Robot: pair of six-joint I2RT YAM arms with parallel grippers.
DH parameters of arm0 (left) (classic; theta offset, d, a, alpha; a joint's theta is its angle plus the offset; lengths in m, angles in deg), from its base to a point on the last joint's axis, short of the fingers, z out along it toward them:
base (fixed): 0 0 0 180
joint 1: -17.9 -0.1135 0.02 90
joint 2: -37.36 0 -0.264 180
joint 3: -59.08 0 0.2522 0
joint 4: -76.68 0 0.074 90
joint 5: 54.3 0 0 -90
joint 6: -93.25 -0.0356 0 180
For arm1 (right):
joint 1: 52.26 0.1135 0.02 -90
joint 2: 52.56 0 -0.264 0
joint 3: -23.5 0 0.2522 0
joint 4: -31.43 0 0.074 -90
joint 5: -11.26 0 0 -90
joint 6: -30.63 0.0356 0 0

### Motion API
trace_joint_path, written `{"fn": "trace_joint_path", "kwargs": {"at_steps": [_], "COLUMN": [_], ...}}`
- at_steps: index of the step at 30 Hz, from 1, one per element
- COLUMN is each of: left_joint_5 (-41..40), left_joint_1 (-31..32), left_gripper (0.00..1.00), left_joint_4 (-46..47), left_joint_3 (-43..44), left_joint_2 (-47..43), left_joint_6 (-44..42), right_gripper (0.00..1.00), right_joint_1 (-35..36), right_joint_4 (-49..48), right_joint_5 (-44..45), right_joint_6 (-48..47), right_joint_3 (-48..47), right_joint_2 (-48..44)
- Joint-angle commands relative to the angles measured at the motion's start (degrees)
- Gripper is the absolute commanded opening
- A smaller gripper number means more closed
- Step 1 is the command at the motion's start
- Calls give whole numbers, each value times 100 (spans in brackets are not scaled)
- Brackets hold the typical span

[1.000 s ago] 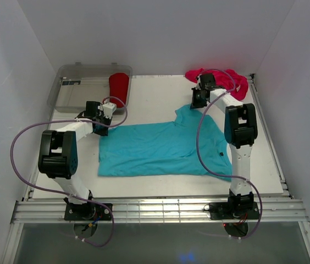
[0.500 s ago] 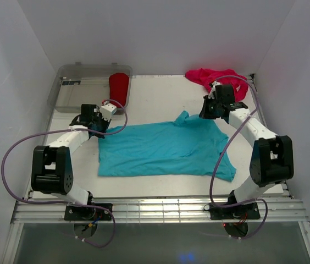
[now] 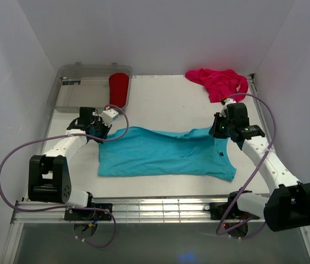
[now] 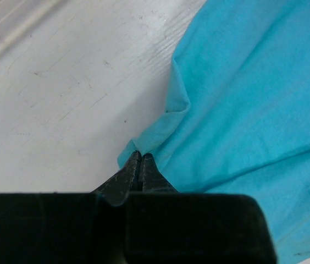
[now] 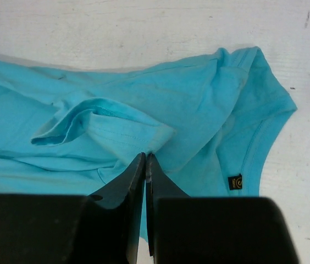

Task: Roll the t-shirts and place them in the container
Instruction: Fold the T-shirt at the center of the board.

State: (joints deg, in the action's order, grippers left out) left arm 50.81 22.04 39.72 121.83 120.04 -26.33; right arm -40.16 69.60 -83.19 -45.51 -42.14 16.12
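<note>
On the table (image 3: pixel 166 102) the turquoise t-shirt (image 3: pixel 166 157) is your landmark: it lies spread crosswise in front of both arms, near edge flat, far edge drawn into a taut line between the two grippers; beyond its far-left corner sits the clear bin (image 3: pixel 72 96), with the red t-shirt (image 3: pixel 119 89) at the bin end nearest the turquoise one; beyond its far-right corner, well apart from it, the magenta t-shirt (image 3: pixel 221 82) lies crumpled; neither of those two looks worked yet. The left gripper (image 3: pixel 101 133) is at the turquoise shirt's far-left corner, and its wrist view shows its fingers pressed together on a small peak of the cloth edge (image 4: pixel 139 159); the right gripper (image 3: pixel 216 132) is at the far-right end, fingers likewise together, pinching a fold by the sleeve hem (image 5: pixel 145 157), with a small dark tag (image 5: pixel 234 181) showing just right of the pinch. I judge you are in the preparing step, narrowing or squaring this shirt before any roll has begun. Next, I'd carry both pinches evenly toward the shirt's near edge, keeping the line between them taut and level, lay the cloth down flat, then let go; watch the bunched sleeve on the right, which could fold in crooked.
</note>
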Motion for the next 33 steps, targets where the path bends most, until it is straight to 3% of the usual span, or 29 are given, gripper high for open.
{"fn": "trace_joint_path", "kwargs": {"at_steps": [1,11,13,14,17,20,23,24,27,33], "left_joint_5": [-184,-193,-149,-88,456,1054,1214,1126,836,1178], "left_joint_1": [-19,-19,-19,-19,-19,-27,-27,-27,-19,252], "left_gripper": [0,2,25,47,57,57,45,34,24,24], "left_joint_4": [-272,-711,-1096,-1290,-2134,-2610,-2559,-2445,-2093,-1802], "left_joint_3": [-65,-724,-646,-567,56,724,1051,1077,1209,1578], "left_joint_2": [-392,-568,-743,-814,-1042,-1078,-815,-684,-16,610], "left_joint_6": [-310,-618,-759,-794,-961,-935,-629,-480,-206,93], "right_gripper": [8,8,8,8,8,8,8,8,8,8], "right_joint_1": [-32,-32,-32,-32,-32,-32,-32,-32,-32,-32], "right_joint_4": [626,311,311,293,153,108,126,117,100,117], "right_joint_5": [242,145,137,102,-3,-4,67,67,58,67], "right_joint_6": [-60,424,397,389,415,389,362,354,336,327], "right_joint_3": [282,1663,1698,1698,1751,1778,1786,1795,1795,1821], "right_joint_2": [-433,-1041,-1068,-1059,-989,-927,-945,-971,-971,-945]}}
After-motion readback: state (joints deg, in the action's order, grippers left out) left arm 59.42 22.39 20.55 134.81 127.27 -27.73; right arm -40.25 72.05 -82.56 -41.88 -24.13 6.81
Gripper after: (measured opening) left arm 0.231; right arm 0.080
